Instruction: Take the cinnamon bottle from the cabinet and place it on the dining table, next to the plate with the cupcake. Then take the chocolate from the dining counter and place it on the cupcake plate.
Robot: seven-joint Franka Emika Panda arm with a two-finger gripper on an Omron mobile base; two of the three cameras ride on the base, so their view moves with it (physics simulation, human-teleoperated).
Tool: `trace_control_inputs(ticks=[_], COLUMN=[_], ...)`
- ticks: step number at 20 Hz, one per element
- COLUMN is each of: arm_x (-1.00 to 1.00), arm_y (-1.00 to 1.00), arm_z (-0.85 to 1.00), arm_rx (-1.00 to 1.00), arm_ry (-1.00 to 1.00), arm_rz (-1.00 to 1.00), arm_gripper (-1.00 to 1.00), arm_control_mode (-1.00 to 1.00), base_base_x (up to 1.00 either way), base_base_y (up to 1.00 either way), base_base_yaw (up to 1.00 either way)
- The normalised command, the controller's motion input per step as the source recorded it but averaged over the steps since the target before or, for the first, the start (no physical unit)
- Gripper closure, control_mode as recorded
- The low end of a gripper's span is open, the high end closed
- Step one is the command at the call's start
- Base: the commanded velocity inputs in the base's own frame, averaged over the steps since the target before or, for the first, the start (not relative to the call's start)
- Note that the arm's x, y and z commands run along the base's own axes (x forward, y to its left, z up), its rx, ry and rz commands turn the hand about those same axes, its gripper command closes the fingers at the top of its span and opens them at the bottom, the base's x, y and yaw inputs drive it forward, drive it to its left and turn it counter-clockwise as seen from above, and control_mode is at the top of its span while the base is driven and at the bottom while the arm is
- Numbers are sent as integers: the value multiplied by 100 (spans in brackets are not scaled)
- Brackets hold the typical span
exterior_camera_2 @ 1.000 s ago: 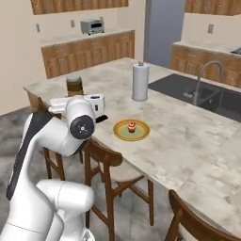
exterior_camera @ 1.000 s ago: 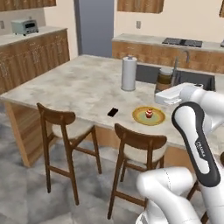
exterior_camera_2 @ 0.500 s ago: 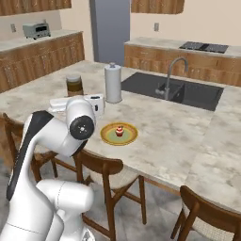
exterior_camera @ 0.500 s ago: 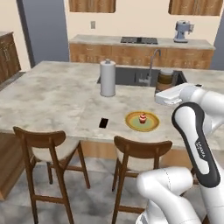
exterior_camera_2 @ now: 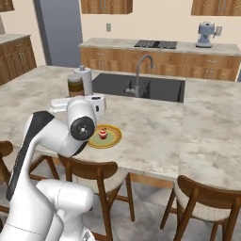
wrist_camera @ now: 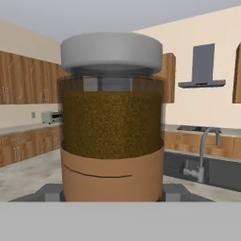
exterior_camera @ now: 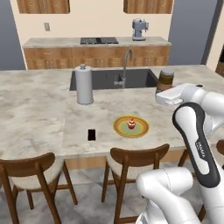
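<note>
The cinnamon bottle (wrist_camera: 112, 122), a brown jar with a grey lid, stands upright close in the hand view, and my gripper (wrist_camera: 112, 194) is shut on its base. From the left base camera the bottle (exterior_camera: 165, 78) (exterior_camera_2: 75, 86) hangs above the counter, right of the sink. The yellow plate (exterior_camera: 131, 127) (exterior_camera_2: 112, 137) with the cupcake (exterior_camera: 131, 124) (exterior_camera_2: 103, 133) lies near the counter's front edge. A small dark chocolate bar (exterior_camera: 91, 134) lies flat to the plate's left.
A paper towel roll (exterior_camera: 84, 84) (exterior_camera_2: 85, 76) stands beside the sink (exterior_camera: 113, 78) (exterior_camera_2: 141, 87) with its faucet (exterior_camera: 125, 65). Wooden chairs (exterior_camera: 131, 162) (exterior_camera_2: 96, 174) are tucked under the counter's near edge. A stove and a mixer sit on the back counter.
The base has driven and turned, so the whole scene has slid across both base views. The bottle stays held in my gripper.
</note>
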Motion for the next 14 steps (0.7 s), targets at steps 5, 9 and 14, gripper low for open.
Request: trace_control_inputs(ticks=[5,9,14], arm_x=[0,0,0], arm_y=[0,0,0], arm_z=[0,0,0], arm_rx=[0,0,0], arm_ry=[0,0,0], arm_rz=[0,0,0], arm_gripper=[100,100,100], arm_control_mode=[100,100,100], base_base_x=[60,31,0], base_base_y=[24,20,0], base_base_yaw=[-4,1,0])
